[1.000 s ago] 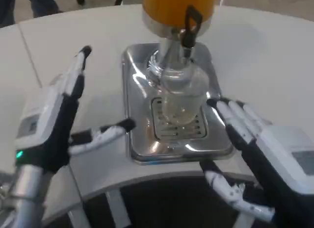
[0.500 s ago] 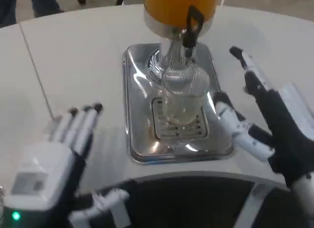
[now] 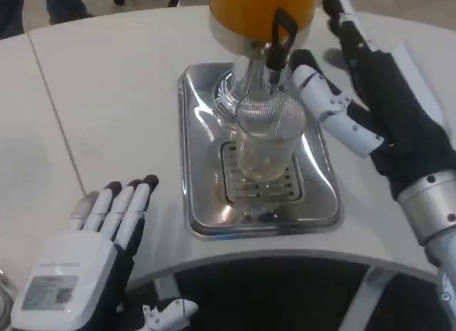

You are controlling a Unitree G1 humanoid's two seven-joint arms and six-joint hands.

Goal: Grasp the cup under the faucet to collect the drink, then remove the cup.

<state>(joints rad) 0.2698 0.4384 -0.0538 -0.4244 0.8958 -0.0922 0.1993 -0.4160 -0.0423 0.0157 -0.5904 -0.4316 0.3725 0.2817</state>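
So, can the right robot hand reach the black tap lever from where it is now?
Probably yes. The right robot hand is raised beside the orange dispenser, fingers spread and holding nothing, its thumb near the black tap lever. Nothing stands between them; the clear cup sits lower.

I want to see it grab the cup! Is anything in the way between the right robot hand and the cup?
Nothing visible is in the way. The right robot hand is open, just right of the clear cup, which stands on the drip tray under the black faucet lever. Only a bare gap shows between thumb and cup.
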